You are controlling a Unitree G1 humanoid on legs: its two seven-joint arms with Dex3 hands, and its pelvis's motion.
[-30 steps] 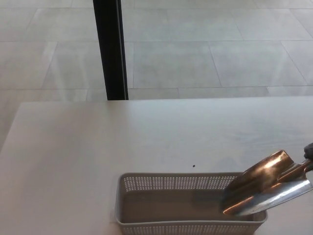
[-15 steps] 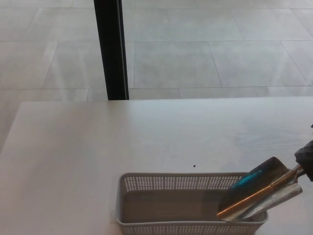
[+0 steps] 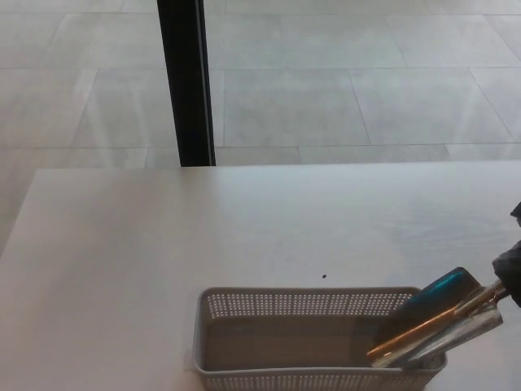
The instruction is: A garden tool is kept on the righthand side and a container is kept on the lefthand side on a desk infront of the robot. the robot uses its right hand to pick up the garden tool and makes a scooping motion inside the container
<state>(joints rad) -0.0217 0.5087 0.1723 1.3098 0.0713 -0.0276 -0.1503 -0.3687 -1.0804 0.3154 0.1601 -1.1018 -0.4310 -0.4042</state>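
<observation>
Only a dark sliver of the right hand (image 3: 511, 273) shows at the picture's right edge, wrapped about the end of the trowel (image 3: 435, 322); it plainly has hold of the tool, though how tightly its fingers close I cannot tell, since most of the hand is cut off. Over the last second the trowel has rolled and dropped: its broad shiny face was turned up and riding above the rim, and now the blade is turned almost edge-on and has sunk lower into the right end of the basket (image 3: 244, 371), its tip pointing down and left toward the floor of the basket. That reads as the dig-in part of the scoop, so the pick-up is done and the sweep through the basket looks to be under way. The basket appears not to have moved on the desk (image 3: 163, 244). By count: one hand in view, one trowel, one basket, which seems empty, one desk, and one black post (image 3: 186, 81) behind it. The left hand does not show.
</observation>
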